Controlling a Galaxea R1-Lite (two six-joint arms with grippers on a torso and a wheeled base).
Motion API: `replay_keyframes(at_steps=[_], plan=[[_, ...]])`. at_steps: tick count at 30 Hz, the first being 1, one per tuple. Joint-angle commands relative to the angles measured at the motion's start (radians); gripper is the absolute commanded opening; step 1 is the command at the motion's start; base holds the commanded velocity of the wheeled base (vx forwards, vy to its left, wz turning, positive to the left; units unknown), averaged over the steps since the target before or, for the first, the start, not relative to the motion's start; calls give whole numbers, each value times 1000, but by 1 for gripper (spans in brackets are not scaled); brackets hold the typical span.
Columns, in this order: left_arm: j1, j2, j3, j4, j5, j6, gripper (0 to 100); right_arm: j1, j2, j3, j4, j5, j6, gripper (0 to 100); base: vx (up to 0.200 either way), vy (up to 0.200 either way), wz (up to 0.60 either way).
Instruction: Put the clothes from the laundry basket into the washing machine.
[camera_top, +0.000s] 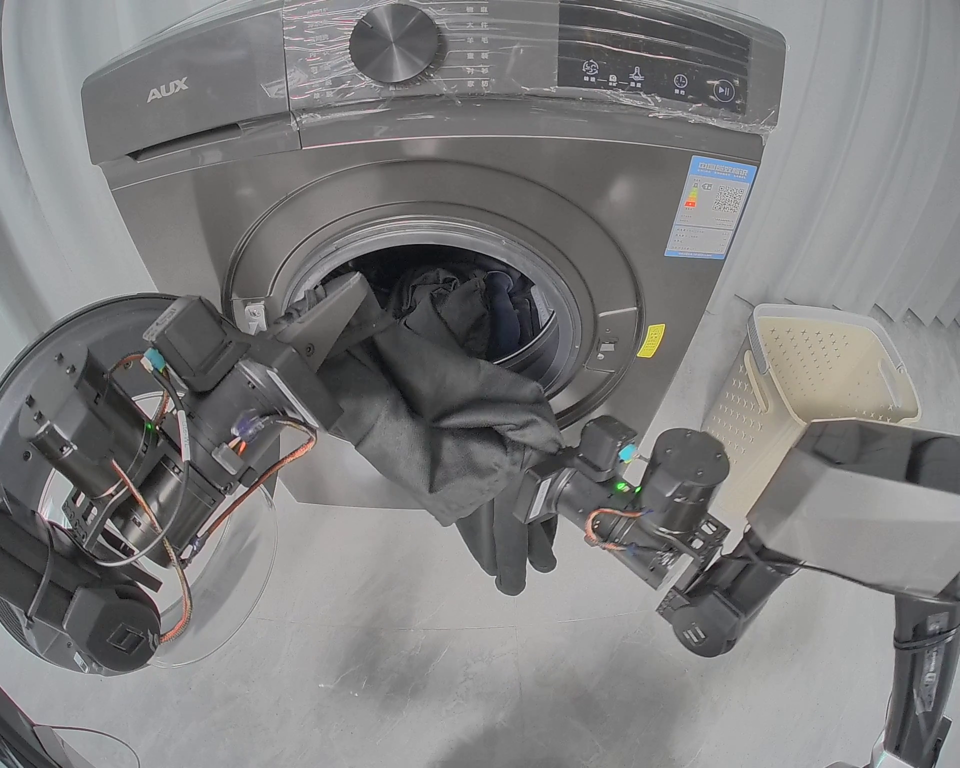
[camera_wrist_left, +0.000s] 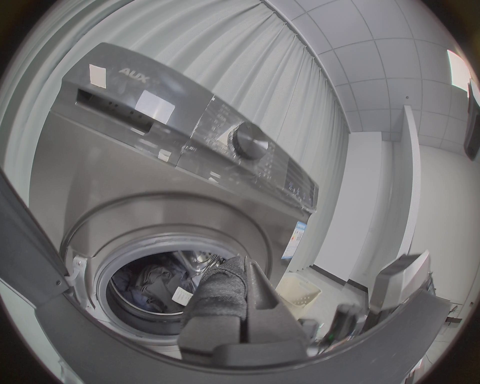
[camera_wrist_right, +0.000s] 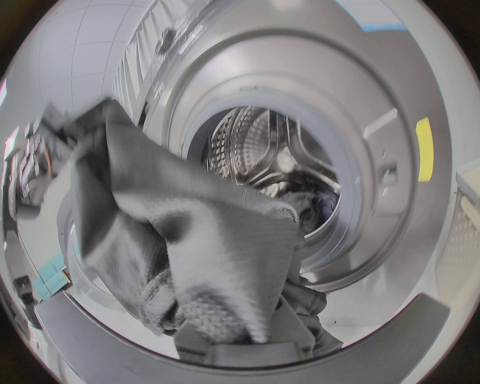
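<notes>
The washing machine (camera_top: 430, 200) takes up the upper centre of the head view. Its round door (camera_top: 70, 340) is swung open at the lower left, so loading is possible. Inside the drum (camera_top: 480, 300), just above the middle of the frame, dark clothes already lie in a heap — part of the job looks done.

At the right edge, about mid-height, stands the cream laundry basket (camera_top: 830, 370). Its perforated inside shows no clothes in the part that can be seen, though the right arm covers its lower corner. If the basket is indeed bare, this may be the last piece.

That piece is a dark grey garment (camera_top: 440, 420), in the centre of the frame. It is stretched between the two grippers in front of the opening. Its upper edge is at the rim of the drum and a loose end hangs toward the floor, so it is not yet inside.

The left gripper (camera_top: 350, 305), left of centre at the edge of the opening, is clenched on the garment's upper end; the left wrist view shows cloth pinched between its fingers (camera_wrist_left: 260, 290). The right gripper (camera_wrist_right: 250, 335), below and right of centre in the head view, is grasping a bunched lower part of the same garment.

What is left, as I judge it — carry the garment through the opening, let go, and clear the hanging end.
</notes>
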Motion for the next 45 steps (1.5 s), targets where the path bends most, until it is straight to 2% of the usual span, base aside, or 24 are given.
replay_keyframes(at_steps=[1,17,22,25,42,43,45], plan=[[33,47,60,-2,-6,1,0,-23,-243,132,-7,7,17,0,0,0,0],[-29,125,215,-13,-4,4,0,-14,-308,138,-7,1,12,0,0,0,0],[-22,190,240,-13,-3,2,0,-21,-304,140,-7,3,12,0,0,0,0],[-22,233,246,-14,-1,10,0,-21,-304,138,-7,3,12,0,0,0,0],[-29,337,186,-13,-4,2,0,-11,-301,135,-7,3,18,0,0,0,0],[-29,339,191,-13,-6,4,100,-12,-301,135,-7,3,20,0,0,0,0],[-31,348,195,-13,-4,2,100,-14,-301,135,-7,3,18,0,0,0,0]])
